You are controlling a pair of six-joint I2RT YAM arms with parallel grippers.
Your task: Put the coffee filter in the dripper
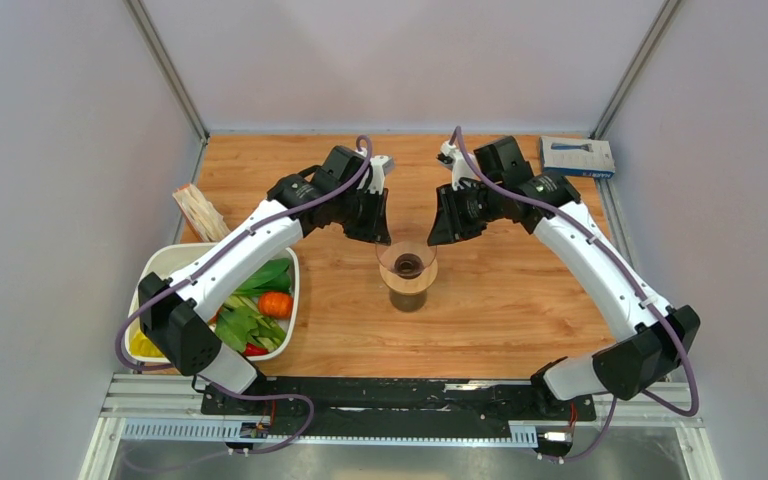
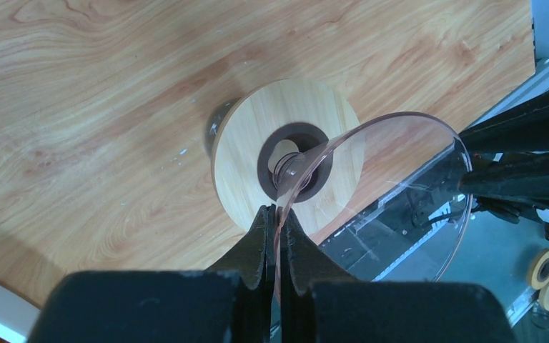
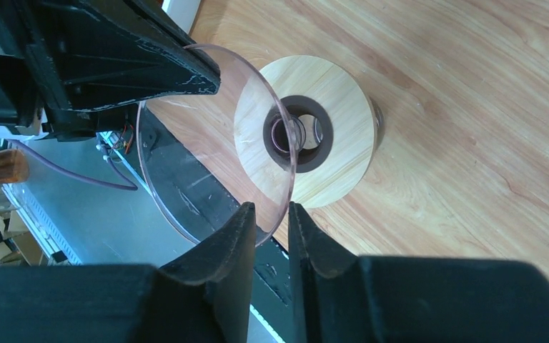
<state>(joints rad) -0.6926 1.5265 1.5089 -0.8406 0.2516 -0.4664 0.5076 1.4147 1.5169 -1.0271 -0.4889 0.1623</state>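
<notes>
Now left fingers (image 2: pixel 259 239) clamp dripper (image 2: pixel 246 153) rim; right fingers (image 3: pixel 234 239) straddle it, slightly apart

The dripper (image 1: pixel 407 262) stands on a cup (image 1: pixel 407 298) on the table (image 1: pixel 520 300), between the left claw (image 2: pixel 277 214) and the right claw (image 3: pixel 271 214), its rim inside both. Vegetables (image 1: pixel 255 310) lie in a tray (image 1: pixel 175 255) left of the left claw; a box (image 1: pixel 577 157) lies right of and behind the right claw.

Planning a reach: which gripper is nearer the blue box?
Right. The right gripper is at the dripper on the blue box side; the left gripper, on the opposite side.
</notes>
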